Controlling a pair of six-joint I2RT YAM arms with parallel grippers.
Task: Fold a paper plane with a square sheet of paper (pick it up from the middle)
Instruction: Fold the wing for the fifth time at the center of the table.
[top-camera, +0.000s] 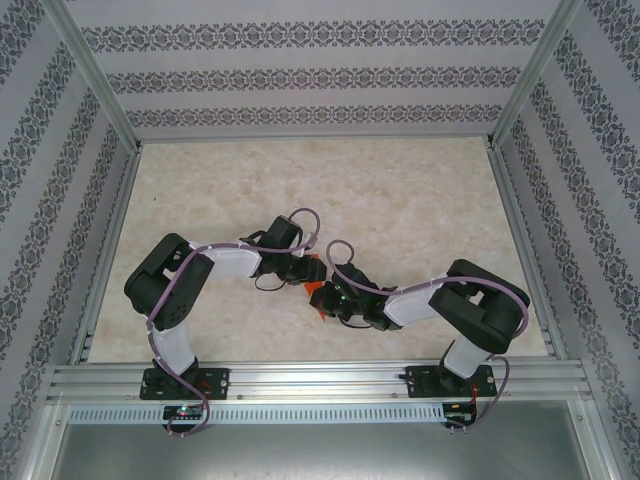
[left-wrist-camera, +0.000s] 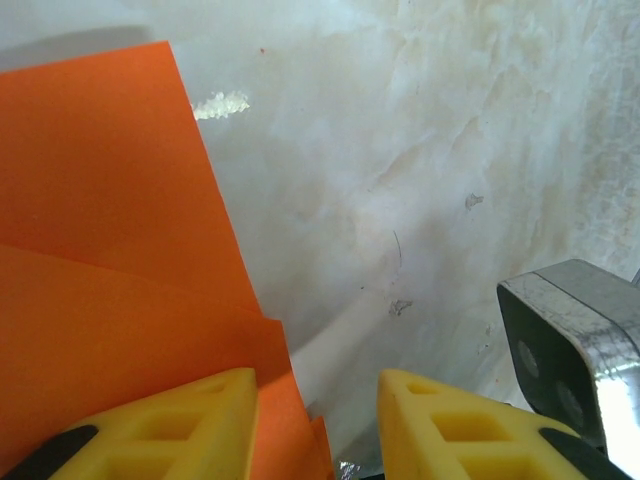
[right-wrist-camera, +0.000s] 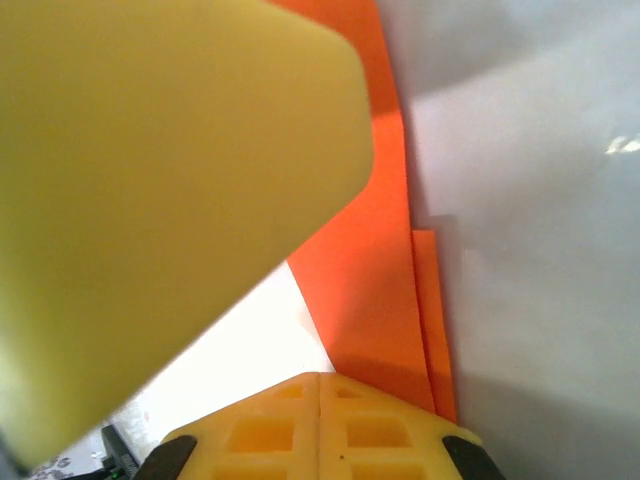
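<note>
Left gripper (left-wrist-camera: 315, 388): yellow ribbed fingers stand apart with nothing clamped; bare table shows through the gap.
Thin bright orange sheet of paper (left-wrist-camera: 110, 200): lies mid-table between the two grippers on the pale marbled table top (left-wrist-camera: 430, 150). It is partly folded, with layers overlapping. One edge passes under a finger of the left gripper and just into the gap.
Grey metal block with two round holes (left-wrist-camera: 575, 335): just beside the left gripper's other finger; what it belongs to cannot be told.
Right gripper (right-wrist-camera: 320, 388): yellow fingers pressed together. The sheet's edge meets their tips, but whether it is pinched cannot be told.
Blurred pale yellow shape (right-wrist-camera: 150, 200): very near the right wrist camera, probably a finger of the left gripper.
Risk, collision: the grippers are crowded together over the sheet, so any sideways move could knock one against the other.
Risk, bad grip: closing the left gripper astride the edge may catch one layer only, or crumple it.
Risk, skewed crease: a pull from either side could slide the thin sheet on the smooth table and shift the overlapping layers.
</note>
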